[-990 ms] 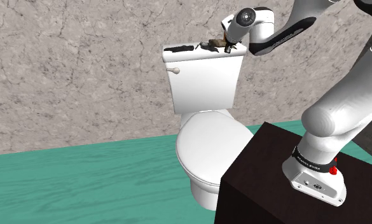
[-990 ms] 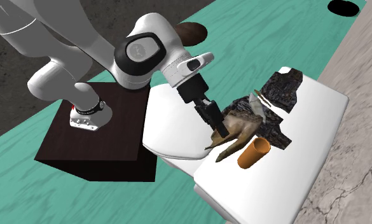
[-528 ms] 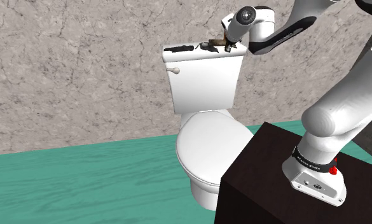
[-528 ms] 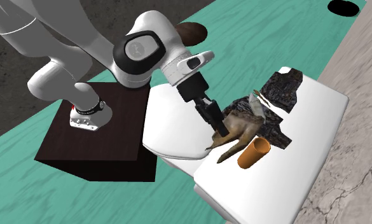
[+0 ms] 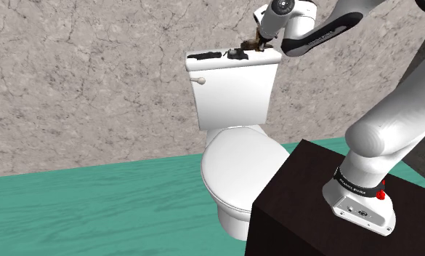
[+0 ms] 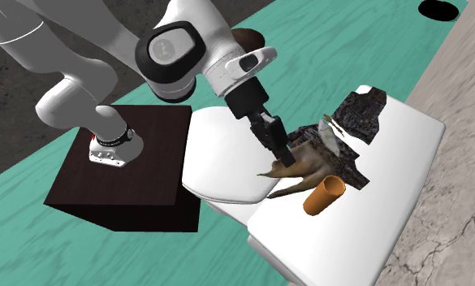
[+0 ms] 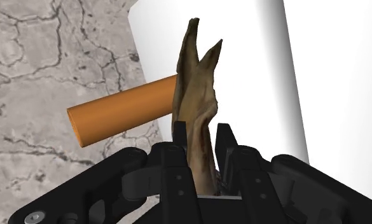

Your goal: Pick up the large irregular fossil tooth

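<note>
The fossil tooth (image 7: 196, 89) is a brown, jagged, forked piece, clasped low down between my two black fingers (image 7: 180, 147). My gripper (image 6: 281, 154) is shut on it, and the tooth (image 6: 305, 163) hangs just above the white toilet tank lid (image 6: 406, 138). In the shoulder view the gripper (image 5: 256, 39) and tooth (image 5: 251, 46) sit a little above the lid's right end (image 5: 265, 58).
An orange cylinder (image 6: 323, 196) lies on the lid right beside the tooth. Dark rock-like pieces (image 6: 360, 110) lie further along the lid. Below are the toilet seat (image 6: 219, 162), the teal floor and the dark stand (image 6: 122, 171). A stone wall (image 5: 87, 80) backs the tank.
The fingers have closed on the tooth and the hand has risen, lifting the tooth off the lid. The orange cylinder and dark pieces have stayed put.
</note>
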### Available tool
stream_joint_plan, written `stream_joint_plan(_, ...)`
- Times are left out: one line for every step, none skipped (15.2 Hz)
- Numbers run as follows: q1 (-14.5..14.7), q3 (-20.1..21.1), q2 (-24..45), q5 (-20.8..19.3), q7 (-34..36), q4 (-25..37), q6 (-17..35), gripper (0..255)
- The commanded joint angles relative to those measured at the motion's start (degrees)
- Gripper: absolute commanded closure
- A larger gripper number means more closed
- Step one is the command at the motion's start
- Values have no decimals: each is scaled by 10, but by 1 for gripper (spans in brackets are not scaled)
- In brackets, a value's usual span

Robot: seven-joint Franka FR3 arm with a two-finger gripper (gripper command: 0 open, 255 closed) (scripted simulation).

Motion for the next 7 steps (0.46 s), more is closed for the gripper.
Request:
stream_joint_plan(5,-3,-6,23,-24,5,-6,255)
stream_joint_plan(7,-4,-8,33,-36,9,-10,255)
stream_joint_plan(9,-5,-10,44,-47,12,-13,255)
stream_joint_plan(12,-6,-13,54,-58,15,-17,255)
stream_joint_plan(15,-8,-15,64,-68,19,-21,255)
stream_joint_plan(15,-8,-15,65,-70,20,-21,255)
stream_joint_plan(15,-8,-15,65,-70,19,-21,255)
